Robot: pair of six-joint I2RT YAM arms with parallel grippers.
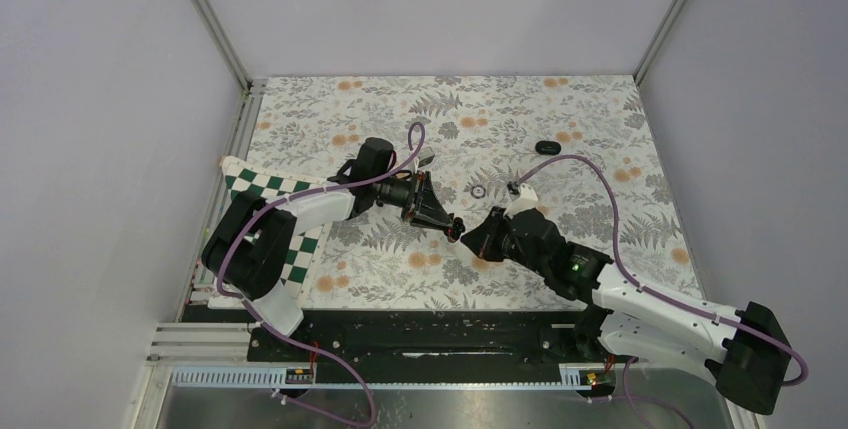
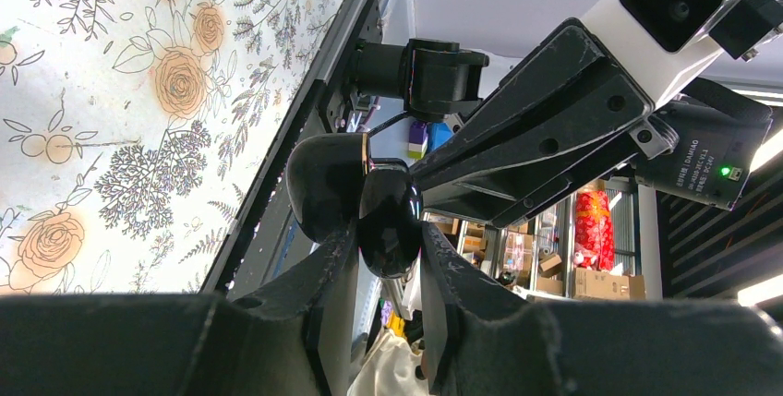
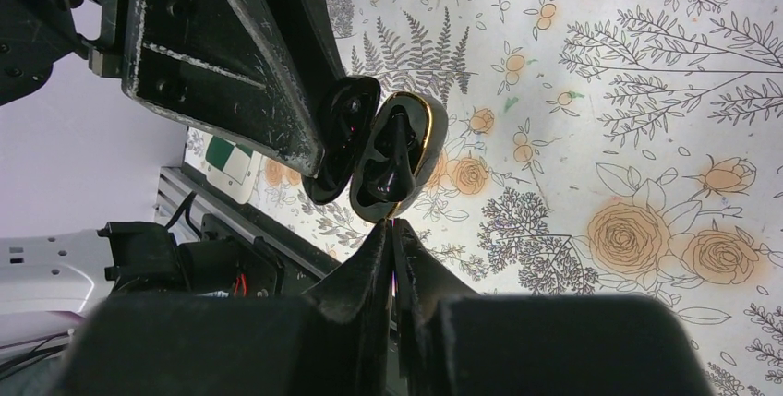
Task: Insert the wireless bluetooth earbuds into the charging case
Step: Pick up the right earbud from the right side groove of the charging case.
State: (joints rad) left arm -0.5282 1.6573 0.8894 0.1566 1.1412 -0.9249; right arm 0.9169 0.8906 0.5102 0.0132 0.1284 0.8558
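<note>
The charging case (image 3: 402, 151) hangs open above the table; it is glossy black with a gold rim, and its lid (image 3: 342, 142) is swung aside. My left gripper (image 2: 388, 239) is shut on its rounded shell (image 2: 388, 221). In the top view the left gripper (image 1: 456, 226) and right gripper (image 1: 468, 237) meet tip to tip over the floral cloth. My right gripper (image 3: 392, 225) is shut, and its tips touch the case's lower rim. A dark bud shape (image 3: 397, 161) sits inside the open half. I cannot make out any other of the wireless bluetooth earbuds.
A small black oval thing (image 1: 546, 147) lies on the cloth at the back right. A thin dark ring (image 1: 478, 191) lies just behind the grippers. A green-and-white checkered board (image 1: 262, 189) sits under the left arm. Metal rails (image 1: 240, 129) and grey walls bound the table.
</note>
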